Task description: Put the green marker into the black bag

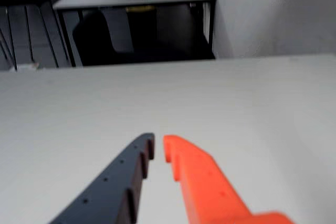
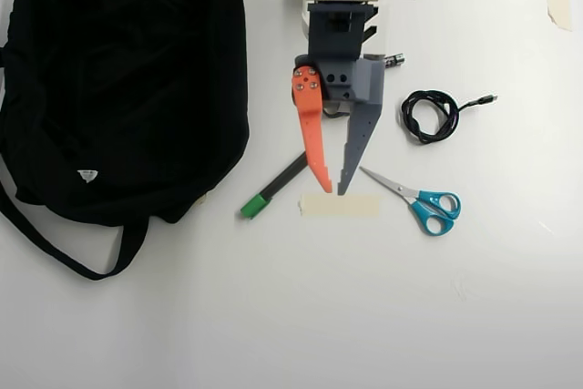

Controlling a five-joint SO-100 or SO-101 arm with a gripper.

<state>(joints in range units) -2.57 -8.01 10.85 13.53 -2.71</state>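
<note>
In the overhead view the black bag (image 2: 127,79) fills the upper left, its strap looping out below it. The green marker (image 2: 273,187) lies slanted just right of the bag's lower corner, green cap at its lower-left end. My gripper (image 2: 334,191) has one orange and one grey finger and points down the picture. Its orange fingertip (image 2: 323,184) stands just right of the marker's barrel. The wrist view shows my gripper (image 1: 158,146) raised over bare table, shut to a narrow slit with nothing in it. Marker and bag are out of the wrist view.
Teal-handled scissors (image 2: 428,207) lie right of my fingertips, with a strip of masking tape (image 2: 339,205) just below them. A coiled black cable (image 2: 430,116) and a small battery (image 2: 393,60) sit above the scissors. The wrist view shows the table's far edge (image 1: 157,62).
</note>
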